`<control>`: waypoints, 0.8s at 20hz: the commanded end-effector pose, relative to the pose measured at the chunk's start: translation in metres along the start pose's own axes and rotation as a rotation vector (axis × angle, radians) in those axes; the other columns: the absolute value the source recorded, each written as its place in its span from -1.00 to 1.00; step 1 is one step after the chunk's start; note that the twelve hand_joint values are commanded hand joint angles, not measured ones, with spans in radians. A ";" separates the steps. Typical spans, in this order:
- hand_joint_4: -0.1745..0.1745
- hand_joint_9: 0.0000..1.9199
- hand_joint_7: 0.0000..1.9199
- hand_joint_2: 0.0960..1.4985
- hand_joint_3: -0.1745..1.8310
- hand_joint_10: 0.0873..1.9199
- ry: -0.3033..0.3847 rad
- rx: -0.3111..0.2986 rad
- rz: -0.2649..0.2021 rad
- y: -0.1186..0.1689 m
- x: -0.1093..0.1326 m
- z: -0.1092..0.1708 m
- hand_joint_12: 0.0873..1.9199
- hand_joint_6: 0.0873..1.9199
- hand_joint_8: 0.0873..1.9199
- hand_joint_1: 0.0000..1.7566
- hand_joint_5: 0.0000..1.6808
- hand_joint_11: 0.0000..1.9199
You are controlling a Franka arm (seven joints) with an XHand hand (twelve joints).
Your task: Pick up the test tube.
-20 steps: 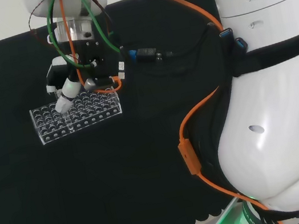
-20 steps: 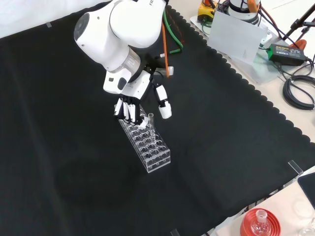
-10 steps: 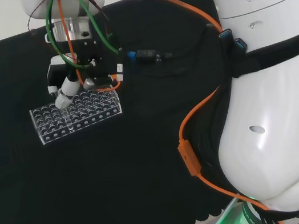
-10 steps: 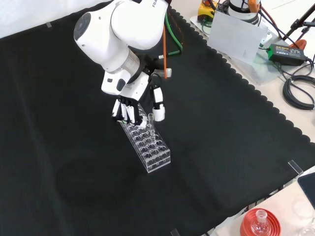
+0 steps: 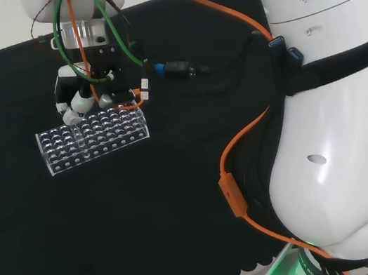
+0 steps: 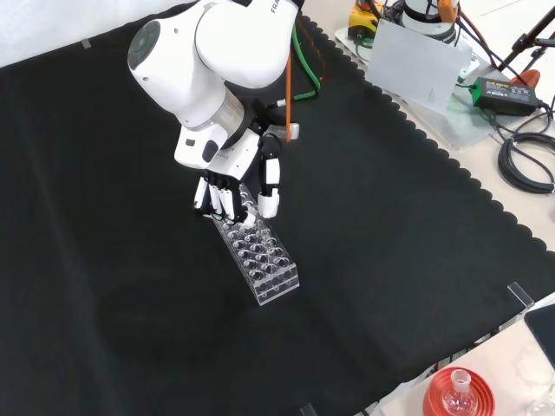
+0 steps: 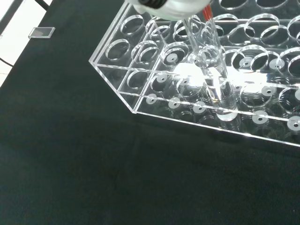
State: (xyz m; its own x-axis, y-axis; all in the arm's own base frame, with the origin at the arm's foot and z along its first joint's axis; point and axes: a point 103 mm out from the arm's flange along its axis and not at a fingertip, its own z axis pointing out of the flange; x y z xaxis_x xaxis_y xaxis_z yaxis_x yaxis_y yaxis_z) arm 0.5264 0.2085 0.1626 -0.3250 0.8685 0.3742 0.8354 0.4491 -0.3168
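1. Black cloth (image 6: pixel 104 286) covers most of the bench, with a scalloped edge running along the right side of the front view.
2. Starting at the left of the head view, a clear rack (image 5: pixel 67 160) of round wells lies flat on the cloth, its long side running across that view.
3. Right above the rack's far edge, the hand (image 5: pixel 83 100) hangs fingers-down from the white arm (image 5: pixel 337 117).
4. Front view now: the hand (image 6: pixel 232 186) sits over the upper end of the rack (image 6: pixel 276 279), which stretches down and to the right from it.
5. Its fingers (image 6: pixel 218 198) point down side by side, and the thumb (image 6: pixel 270 195) comes in toward them from the right with only a narrow gap between.
6. The test tube (image 7: pixel 213 70) stands upright in a well near one corner of the rack (image 7: pixel 117 70), as the wrist view shows, its base reaching down to the bottom plate.
7. The tube's top runs up behind a blurred white part of the hand (image 7: pixel 168 7) there; I cannot tell whether the fingers actually pinch it.
8. Further right in the front view, orange and green cables (image 6: pixel 293 52) trail down the arm (image 6: pixel 208 52) towards the wrist.
9. Off the cloth at the front view's lower right, a small glass flask (image 6: pixel 457 388) sits in a red ribbed stand (image 6: pixel 438 397).
10. At the upper right of that view, black cords (image 6: pixel 525 160) lie coiled on the pale tabletop.
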 end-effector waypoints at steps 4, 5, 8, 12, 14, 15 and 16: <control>-1.00 -0.11 0.16 0.29 -0.65 -0.30 0.018 -0.036 0.017 -0.006 0.005 -0.006 0.52 -0.07 -0.26 0.33 0.22 -0.69; -1.00 -0.11 0.17 0.29 -0.65 -0.30 0.024 -0.047 0.026 -0.001 0.010 -0.003 0.52 -0.07 -0.26 0.33 0.22 -0.69; -1.00 -0.10 0.17 0.29 -0.65 -0.30 0.041 -0.056 0.019 -0.016 0.008 -0.008 0.52 -0.08 -0.26 0.33 0.23 -0.68; -1.00 -0.09 0.19 0.28 -0.65 -0.30 0.045 -0.043 0.023 -0.027 0.005 -0.009 0.51 -0.10 -0.26 0.33 0.24 -0.67; -1.00 -0.09 0.19 0.27 -0.65 -0.30 0.042 -0.049 0.021 -0.030 0.005 -0.009 0.51 -0.10 -0.26 0.33 0.24 -0.67; -1.00 -0.09 0.19 0.27 -0.65 -0.30 0.044 -0.051 0.018 -0.031 0.005 -0.009 0.51 -0.10 -0.26 0.33 0.24 -0.67; -1.00 -0.08 0.20 0.27 -0.65 -0.30 0.043 -0.053 0.016 -0.032 0.005 -0.009 0.51 -0.10 -0.26 0.33 0.25 -0.67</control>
State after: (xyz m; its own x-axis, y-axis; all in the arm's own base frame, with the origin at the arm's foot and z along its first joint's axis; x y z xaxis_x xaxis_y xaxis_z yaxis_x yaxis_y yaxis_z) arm 0.5067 0.2007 0.1790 -0.2905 0.8691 0.4004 0.8609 0.4201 -0.2872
